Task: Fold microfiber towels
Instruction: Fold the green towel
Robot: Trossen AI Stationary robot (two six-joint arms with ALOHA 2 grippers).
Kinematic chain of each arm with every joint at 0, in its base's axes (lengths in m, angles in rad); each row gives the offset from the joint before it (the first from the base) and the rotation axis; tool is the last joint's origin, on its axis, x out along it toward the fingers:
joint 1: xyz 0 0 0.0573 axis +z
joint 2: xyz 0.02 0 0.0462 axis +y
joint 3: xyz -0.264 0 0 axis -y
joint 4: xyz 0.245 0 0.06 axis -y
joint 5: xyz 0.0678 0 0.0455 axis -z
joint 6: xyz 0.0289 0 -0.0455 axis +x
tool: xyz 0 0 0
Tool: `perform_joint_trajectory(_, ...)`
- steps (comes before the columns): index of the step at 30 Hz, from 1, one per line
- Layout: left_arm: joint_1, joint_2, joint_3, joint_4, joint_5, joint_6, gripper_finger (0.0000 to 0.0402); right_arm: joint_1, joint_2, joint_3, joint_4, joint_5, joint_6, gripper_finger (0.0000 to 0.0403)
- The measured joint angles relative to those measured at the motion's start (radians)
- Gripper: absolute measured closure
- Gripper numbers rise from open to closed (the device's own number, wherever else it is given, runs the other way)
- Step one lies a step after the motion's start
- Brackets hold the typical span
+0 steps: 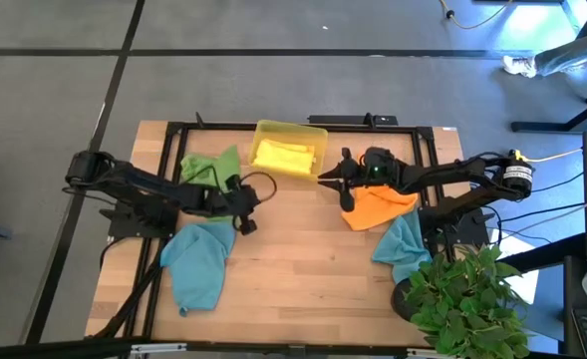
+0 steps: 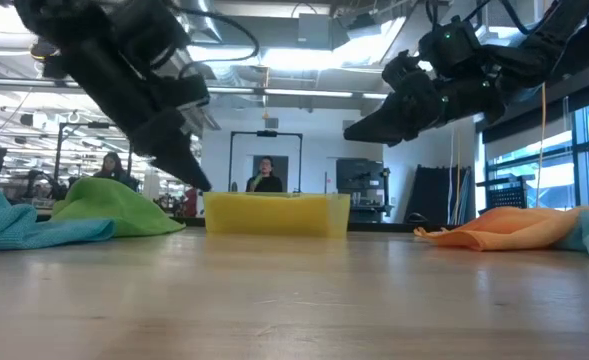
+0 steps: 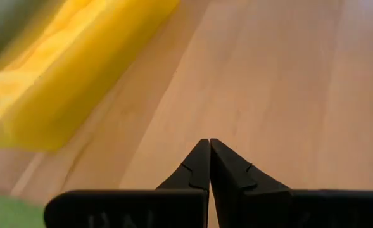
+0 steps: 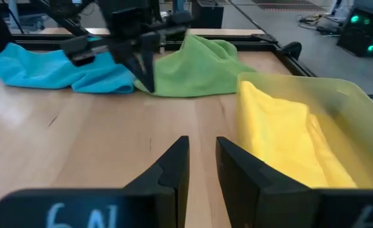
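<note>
Five soft towels are in front of you on the pale wooden table, and both arms hover above it holding nothing.

Start at the left edge: one teal towel lies crumpled in a long loose heap, running toward the near left corner. Just behind it, toward the far edge, the green towel sits bunched into a soft mound with raised folds; from the low view it peaks like a small hill.

Your left gripper hangs over the boards between these two cloths and the middle of the table. Its dark, wedge-shaped fingers are pressed together to a point, with nothing between them.

At the middle of the far edge stands the tray, a rigid box of translucent yellow plastic with rounded corners. The yellow towel lies inside it, folded into a thick, fuzzy pad.

Your right gripper points at the tray's right side from just beside it, raised off the table. Its jaws stand a narrow gap apart, empty.

Under that arm, the orange towel lies flattened in a rough, wrinkled triangle. Touching its near right side, the second teal towel is rumpled against the right edge, next to a leafy plant at the near right corner.
</note>
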Motion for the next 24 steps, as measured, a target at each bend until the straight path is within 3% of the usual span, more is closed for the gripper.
perform_joint_trajectory(3, -0.049, 0.0, 0.045, -0.093, -0.038, -0.089, 0.04, 0.013, 0.0, 0.0, 0.0, 0.022, 0.002, 0.0323)
perform_joint_trajectory(7, -0.09, 0.0, 0.051, -0.088, -0.023, -0.12, 0.0389, 0.033, 0.0, 0.0, 0.0, 0.063, 0.003, 0.0323)
perform_joint_trajectory(14, -0.069, 0.0, 0.051, -0.109, -0.032, -0.064, 0.0317, 0.047, 0.0, 0.0, 0.0, 0.075, -0.001, 0.0323)
perform_joint_trajectory(19, -0.02, 0.0, 0.051, -0.289, 0.027, -0.127, 0.0264, 0.047, 0.0, 0.0, 0.0, 0.077, -0.003, 0.0323)
perform_joint_trajectory(24, 0.029, 0.0, 0.051, -0.481, 0.076, -0.239, 0.024, 0.046, 0.0, 0.0, 0.008, 0.121, -0.004, 0.0323)
